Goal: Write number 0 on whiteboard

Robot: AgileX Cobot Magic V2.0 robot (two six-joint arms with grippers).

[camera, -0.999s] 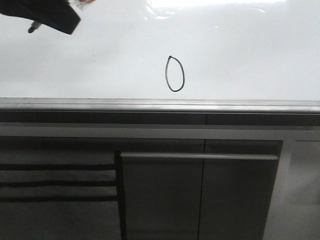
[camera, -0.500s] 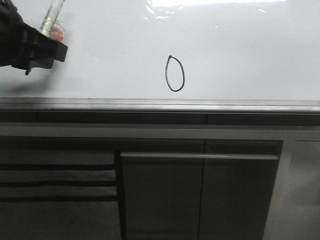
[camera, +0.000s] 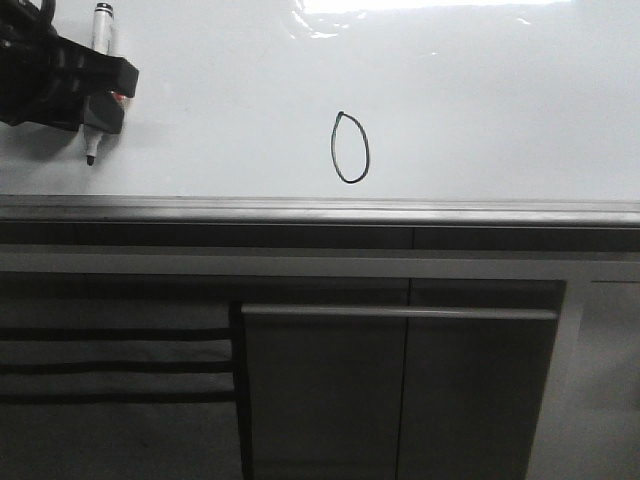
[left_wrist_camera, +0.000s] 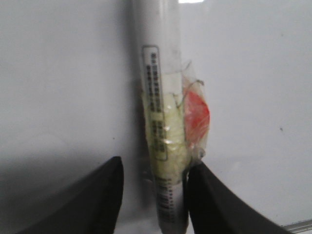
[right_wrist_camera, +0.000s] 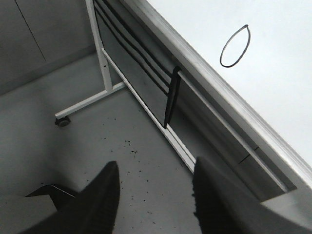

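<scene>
Left gripper (camera: 95, 95) opening around the marker (camera: 100, 60), which lies on the whiteboard – right gripper (right_wrist_camera: 153, 195) spread, holding nothing.

From my front view the left gripper (camera: 95, 90) is cut off by the picture's left edge, so I see only its dark front end; its fingertips show at its right end. The marker (camera: 97, 80) it has let go of is partly hidden behind the gripper body, only cap end and tip showing. The whiteboard (camera: 480, 100) runs past the top, left and right edges, and glare washes out its top edge.

In my left wrist view the marker's (left_wrist_camera: 163, 146) printed label is too blurred to read, and its lower end runs off the picture.

My right gripper (right_wrist_camera: 156, 195) shows only two dark fingers, cut off at the bottom.
</scene>
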